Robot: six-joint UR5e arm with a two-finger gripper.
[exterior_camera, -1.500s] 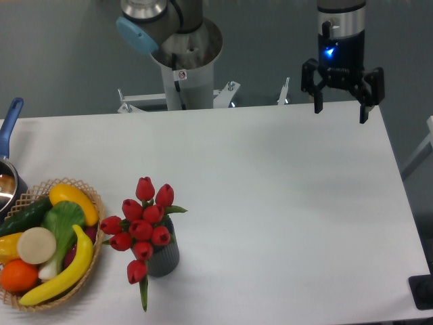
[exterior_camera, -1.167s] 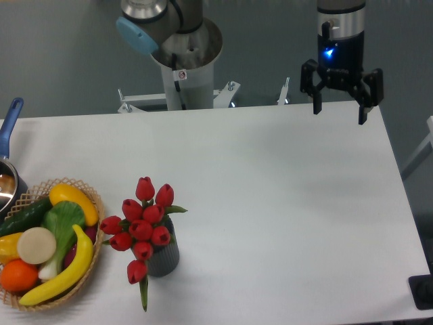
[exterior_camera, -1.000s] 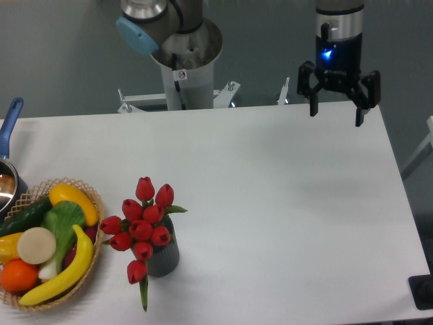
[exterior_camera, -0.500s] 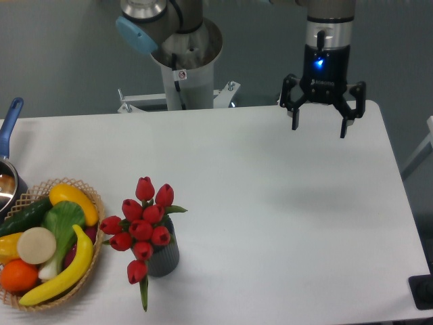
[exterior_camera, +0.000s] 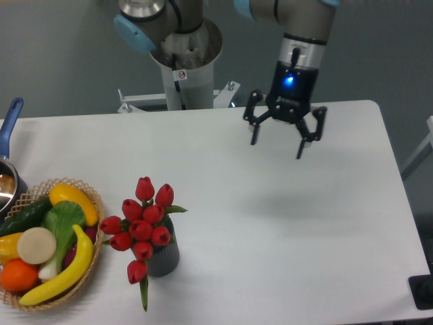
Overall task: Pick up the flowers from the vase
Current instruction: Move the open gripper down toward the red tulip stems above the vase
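Observation:
The flowers, a bunch of red tulip buds with green stems and leaves, stand in the vase, a small dark grey ribbed cylinder at the front left of the white table. One bud and a leaf hang down over the vase's front. My gripper is open and empty, fingers pointing down, above the table's back middle, well up and to the right of the flowers.
A woven wicker basket with a banana, cucumber, orange and other produce sits left of the vase, nearly touching the flowers. A pot with a blue handle is at the left edge. The arm's base stands behind the table.
My gripper has moved left and forward from the table's back right corner toward the middle, staying open. The flowers and vase have not moved.

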